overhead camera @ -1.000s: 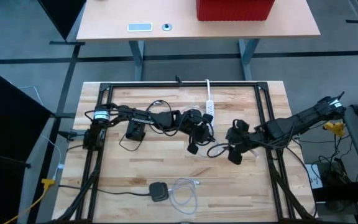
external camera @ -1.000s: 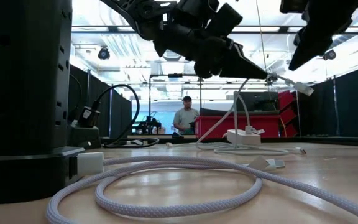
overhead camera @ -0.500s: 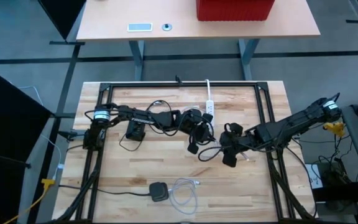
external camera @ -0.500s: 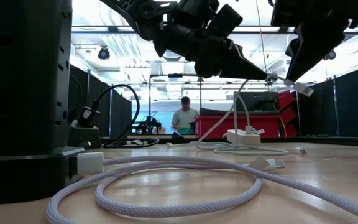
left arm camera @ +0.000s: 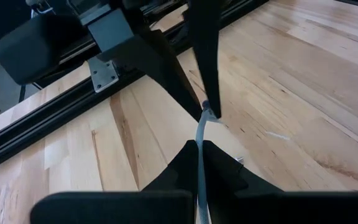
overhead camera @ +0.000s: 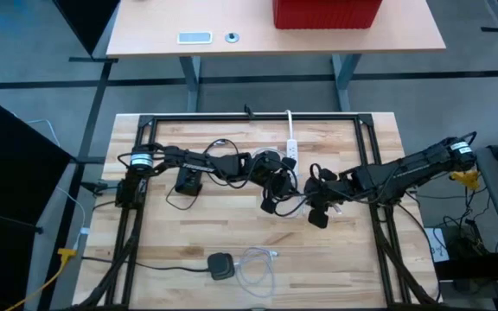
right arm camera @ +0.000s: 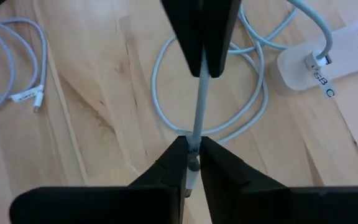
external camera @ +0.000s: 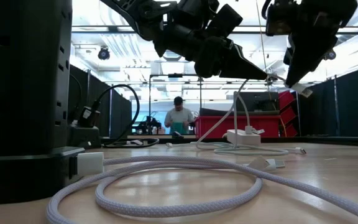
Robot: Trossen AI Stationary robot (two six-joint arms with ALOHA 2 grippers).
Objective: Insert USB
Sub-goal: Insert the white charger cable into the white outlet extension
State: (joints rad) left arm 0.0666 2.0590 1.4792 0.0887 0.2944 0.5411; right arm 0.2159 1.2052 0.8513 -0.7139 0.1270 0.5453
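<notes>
A white USB cable (right arm camera: 197,109) is stretched between my two grippers above the middle of the table. My left gripper (left arm camera: 198,148) is shut on it. My right gripper (right arm camera: 191,148) faces it and is shut on the same cable a short way along, at the plug end (external camera: 301,89). The rest of the cable hangs down to a loose coil (right arm camera: 166,81) on the wood. From there it runs to the white power strip (right arm camera: 328,56), where its other end is plugged in. In the high view the two grippers meet left (overhead camera: 294,192) to right (overhead camera: 311,197). My left gripper pinches the white cable (left arm camera: 199,134) between its two fingertips. It slants down toward the table's right, with the fingers along the cable. The cable is clear of the table there. My right gripper pinches the cable just behind its plug (right arm camera: 193,163) between its fingertips (left arm camera: 211,106). It comes steeply from above and from the right. The short white plug sticks out past the fingers, clear of the table.
A second, braided cable (overhead camera: 253,263) lies coiled near the table's front edge, next to a black puck (overhead camera: 221,265). A black adapter (overhead camera: 187,183) sits at the left. Black frame rails (overhead camera: 379,173) run along the table's sides. A person stands far off in the room (external camera: 178,118).
My right gripper has moved toward the table's left and down to my left gripper's tip. It has shut on the cable's plug end. My left gripper has kept still with the cable.
</notes>
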